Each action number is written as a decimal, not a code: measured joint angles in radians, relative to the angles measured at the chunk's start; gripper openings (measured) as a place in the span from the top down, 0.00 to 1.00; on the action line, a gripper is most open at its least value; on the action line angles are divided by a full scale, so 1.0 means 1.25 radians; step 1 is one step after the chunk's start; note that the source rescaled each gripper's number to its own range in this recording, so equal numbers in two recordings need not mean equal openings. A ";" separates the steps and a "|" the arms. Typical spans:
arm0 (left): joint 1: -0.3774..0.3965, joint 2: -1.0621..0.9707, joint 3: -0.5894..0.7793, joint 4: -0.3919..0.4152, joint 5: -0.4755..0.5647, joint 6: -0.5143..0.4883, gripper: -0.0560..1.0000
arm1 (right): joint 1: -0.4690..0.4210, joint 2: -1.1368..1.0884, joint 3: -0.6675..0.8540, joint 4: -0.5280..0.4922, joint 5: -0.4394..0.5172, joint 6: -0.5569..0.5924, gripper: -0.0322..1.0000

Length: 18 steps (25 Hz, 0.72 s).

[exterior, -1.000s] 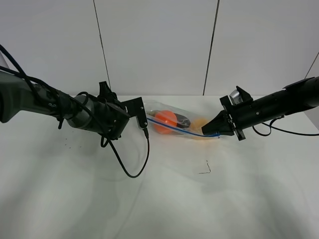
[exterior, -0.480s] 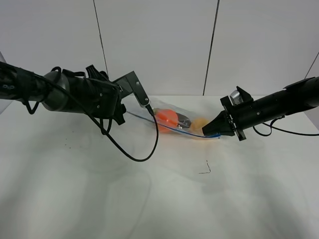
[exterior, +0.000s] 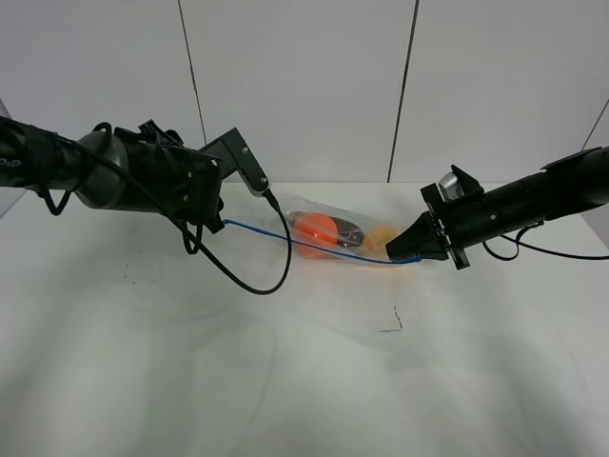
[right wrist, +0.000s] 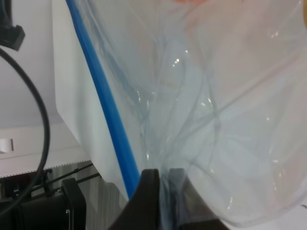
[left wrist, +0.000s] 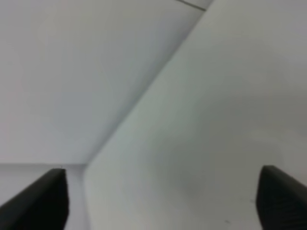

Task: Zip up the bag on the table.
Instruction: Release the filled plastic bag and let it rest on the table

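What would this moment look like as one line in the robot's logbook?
left gripper: open, empty, off the bag | right gripper: shut on bag's corner by blue zip strip | bag: on table

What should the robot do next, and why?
Probably open the right gripper and let go of the bag corner: the left gripper hangs open, off the bag, and the blue zip strip lies in one drawn-out line, though I cannot tell if it is sealed.
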 joint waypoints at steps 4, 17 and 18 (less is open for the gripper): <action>0.000 0.000 -0.031 -0.118 -0.004 0.099 0.01 | 0.000 0.000 0.000 0.000 0.001 0.000 0.97; 0.060 -0.018 -0.210 -0.457 0.078 0.309 0.00 | 0.000 0.000 0.000 0.000 0.001 0.000 0.97; 0.081 -0.029 -0.212 -0.497 0.079 0.330 0.00 | 0.000 0.000 0.000 0.000 0.002 0.000 0.97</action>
